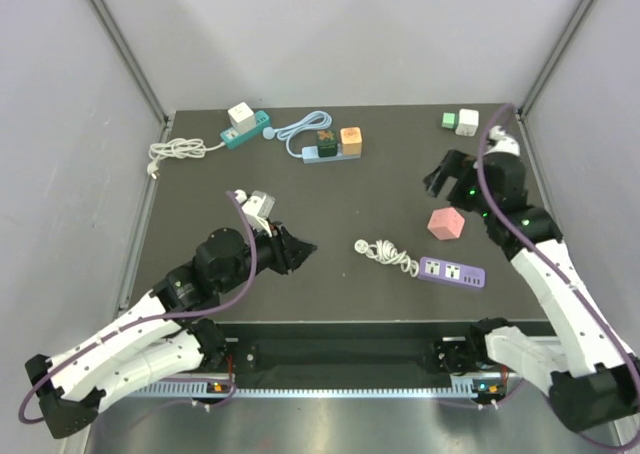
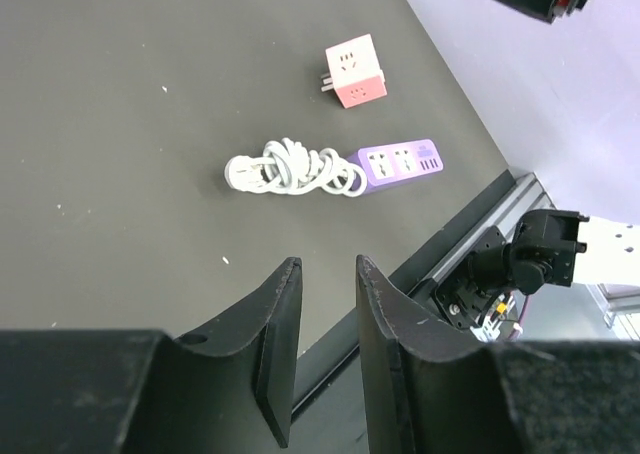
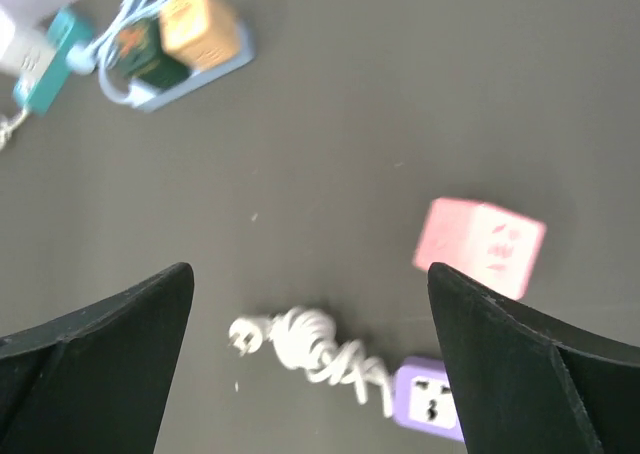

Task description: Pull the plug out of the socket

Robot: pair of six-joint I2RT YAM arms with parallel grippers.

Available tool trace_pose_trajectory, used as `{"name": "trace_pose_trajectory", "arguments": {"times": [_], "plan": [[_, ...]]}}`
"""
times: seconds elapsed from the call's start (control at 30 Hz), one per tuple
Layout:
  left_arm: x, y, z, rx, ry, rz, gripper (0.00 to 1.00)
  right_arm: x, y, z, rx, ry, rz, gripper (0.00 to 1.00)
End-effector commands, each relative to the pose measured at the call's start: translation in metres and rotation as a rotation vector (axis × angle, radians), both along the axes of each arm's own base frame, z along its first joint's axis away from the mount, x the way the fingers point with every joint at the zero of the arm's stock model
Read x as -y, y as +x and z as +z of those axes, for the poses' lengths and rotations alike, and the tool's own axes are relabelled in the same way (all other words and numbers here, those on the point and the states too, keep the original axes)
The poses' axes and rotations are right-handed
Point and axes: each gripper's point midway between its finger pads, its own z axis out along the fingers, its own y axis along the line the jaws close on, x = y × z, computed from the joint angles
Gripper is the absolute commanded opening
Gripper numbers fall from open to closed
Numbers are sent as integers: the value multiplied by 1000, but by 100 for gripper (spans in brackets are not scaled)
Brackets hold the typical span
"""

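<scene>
We see the table [image 2: 120,124] as a matt, dark sheet with faint pale specks. The pink cube adapter [image 2: 353,71] and the purple power strip [image 2: 400,161] look like smooth plastic with a soft sheen. The white cord [image 2: 290,170] looks glossy and rubbery. The left gripper [image 2: 326,274] has matt black plastic fingers [image 2: 278,344]. The edge rail [image 2: 490,206] looks like dull grey metal.

1. A dark table mat [image 1: 350,189] with pale walls around it.
2. At 11 o'clock on the mat lies a teal power strip [image 1: 257,126] with a white adapter block [image 1: 241,114] sitting on it. Its bundled white cord [image 1: 180,150] lies out towards 9 o'clock.
3. Near 12 o'clock is a light blue power strip [image 1: 310,154] carrying a dark green cube [image 1: 325,139] and an orange cube [image 1: 350,139] side by side. Its pale blue cable [image 1: 300,127] is looped at 10 o'clock of them.
4. At 1 o'clock a small green block [image 1: 449,120] touches a white block [image 1: 467,122].
</scene>
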Motion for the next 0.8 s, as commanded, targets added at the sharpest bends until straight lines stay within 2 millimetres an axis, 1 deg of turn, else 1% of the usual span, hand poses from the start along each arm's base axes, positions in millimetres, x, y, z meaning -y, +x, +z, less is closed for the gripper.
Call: {"name": "trace_pose_trajectory", "arguments": {"times": [0.0,0.03,0.07,0.13,0.17,0.2,0.23,0.27,0.3,0.33,0.37,0.4,0.43,0.47,0.5,0.53,0.57,0.6,0.63,0.67,0.7,0.73,0.77], "plan": [[-4,-3,-2,2,-11,1,33,-4,-17,-15,-10,-152,-102,100],[-5,-4,-1,3,-13,0,34,-27,-15,-12,28,-132,-40,100],[-6,-5,-4,-8,-10,0,34,-37,-15,-26,4,-134,-14,100],[-6,-7,-8,-20,-9,-4,34,-64,-13,-33,1,-94,68,100],[-6,-8,-10,-29,-10,-4,34,-77,-12,-45,-43,-83,105,100],[-6,-8,-13,-37,-2,-3,34,-86,-15,-51,-72,-81,125,100],[-6,-8,-16,-43,1,-1,33,-91,-17,-57,-105,-85,127,100],[-7,-7,-18,-46,6,7,34,-93,-20,-72,-170,-108,117,100],[-7,-6,-21,-50,8,14,34,-103,-28,-79,-190,-126,143,93],[-7,-5,-24,-53,11,18,34,-104,-34,-86,-213,-152,143,88],[-7,-4,-28,-59,16,24,34,-96,-40,-98,-244,-198,112,83],[-5,-2,-31,-66,19,23,34,-97,-47,-102,-254,-222,119,78],[-3,-2,-33,-73,20,22,34,-93,-51,-107,-268,-244,113,72],[0,-4,-36,-84,24,5,34,-86,-59,-116,-296,-269,112,68],[4,-4,-41,-99,34,-6,34,-86,-64,-118,-297,-270,119,66],[8,-3,-41,-98,31,-19,33,-88,-67,-115,-283,-251,128,63],[9,-3,-44,-102,34,-22,33,-94,-71,-123,-280,-224,154,63],[14,-5,-49,-118,44,-51,33,-101,-75,-124,-269,-207,178,63],[16,-4,-49,-114,49,-53,33,-107,-75,-124,-252,-177,192,62],[16,-3,-50,-113,52,-52,33,-113,-80,-134,-264,-158,217,62],[18,-1,-53,-118,63,-48,32,-121,-78,-135,-255,-138,229,63],[18,0,-54,-115,68,-50,32,-124,-77,-145,-283,-157,234,64],[20,1,-54,-117,70,-51,33,-127,-75,-148,-292,-174,241,65]]}}
